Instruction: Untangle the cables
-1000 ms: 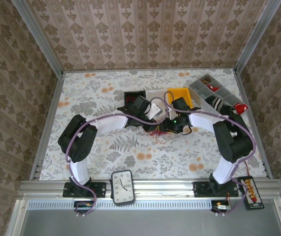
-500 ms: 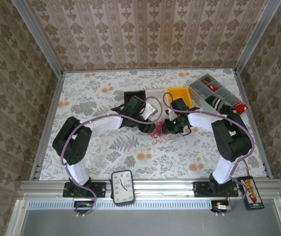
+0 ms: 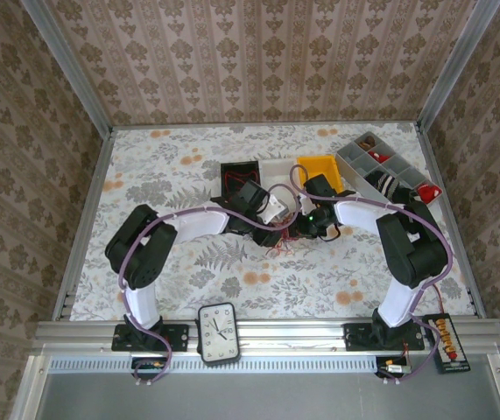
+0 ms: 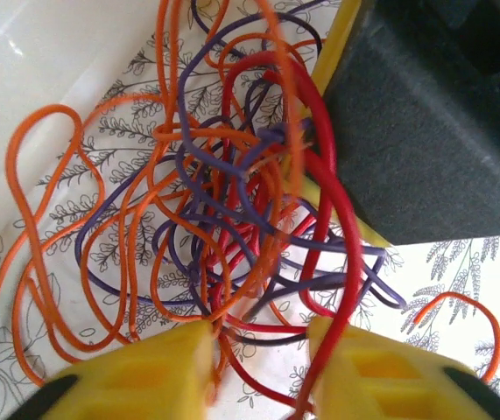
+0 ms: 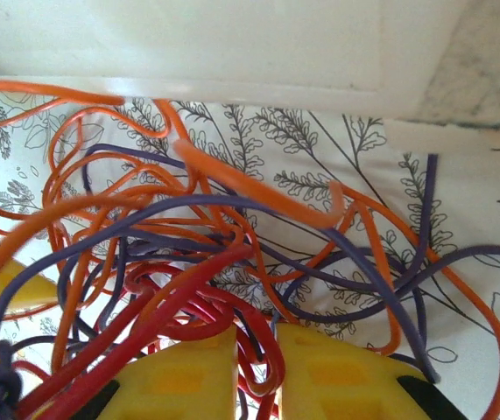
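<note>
The cables (image 3: 278, 241) are a tangle of red, orange and purple wires on the flowered table, in front of the bins and between both grippers. In the left wrist view the cables (image 4: 232, 192) spread above my left gripper (image 4: 260, 350). Its yellow fingers stand apart, with a red strand along the right one and orange strands by the left; bare table shows in the gap. In the right wrist view my right gripper (image 5: 257, 350) is nearly closed, with red loops of the cables (image 5: 188, 254) pinched between its fingers. From above, the left gripper (image 3: 276, 229) and right gripper (image 3: 304, 227) almost meet.
Behind the tangle stand a black bin (image 3: 238, 173), a white bin (image 3: 280, 165) and a yellow bin (image 3: 318, 166). A grey compartment box (image 3: 381, 166) sits at the back right. A clock (image 3: 218, 332) lies on the front rail. The right arm's dark body (image 4: 442, 114) is close to the left gripper.
The left arm swung out to the left and came back to the tangle. The right gripper's jaws have closed onto red strands. The bundle has stayed in place.
</note>
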Controlling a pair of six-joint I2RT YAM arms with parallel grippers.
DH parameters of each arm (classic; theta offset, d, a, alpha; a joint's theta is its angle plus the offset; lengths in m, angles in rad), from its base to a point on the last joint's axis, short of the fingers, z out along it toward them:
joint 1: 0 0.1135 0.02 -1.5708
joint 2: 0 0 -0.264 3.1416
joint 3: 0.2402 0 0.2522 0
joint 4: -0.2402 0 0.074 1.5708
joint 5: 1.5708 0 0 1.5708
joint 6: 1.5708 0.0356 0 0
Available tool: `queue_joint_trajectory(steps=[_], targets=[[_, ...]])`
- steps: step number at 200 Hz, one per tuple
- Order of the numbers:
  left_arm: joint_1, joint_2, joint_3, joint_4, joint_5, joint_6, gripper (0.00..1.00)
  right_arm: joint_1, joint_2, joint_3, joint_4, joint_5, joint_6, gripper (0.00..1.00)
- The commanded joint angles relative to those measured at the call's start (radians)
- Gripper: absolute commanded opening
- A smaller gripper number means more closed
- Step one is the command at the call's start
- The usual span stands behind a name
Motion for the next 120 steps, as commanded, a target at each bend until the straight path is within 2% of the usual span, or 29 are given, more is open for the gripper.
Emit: queue_joint_trajectory(steps=[1,33,64,81,101,120], targets=[[0.0,0.016,0.039,-0.023,0.003,0.031,0.24,0.0,0.012,0.031,-0.05,0.001,-0.022,0.19],[0.002,0.016,0.056,-0.041,0.017,0.043,0.12,-0.014,0.006,0.046,-0.074,0.004,-0.048,0.19],[0.006,-0.013,0.067,-0.061,0.007,0.046,0.08,-0.028,0.017,0.061,-0.08,0.01,-0.067,0.18],[0.01,-0.034,0.061,-0.044,0.012,0.031,0.08,-0.027,0.039,0.058,-0.075,-0.006,-0.062,0.18],[0.014,-0.036,0.068,-0.051,0.019,0.021,0.24,-0.023,0.044,0.039,-0.058,-0.008,-0.058,0.18],[0.017,-0.026,0.068,-0.054,0.028,0.009,0.19,-0.023,0.039,0.031,-0.051,-0.008,-0.064,0.18]])
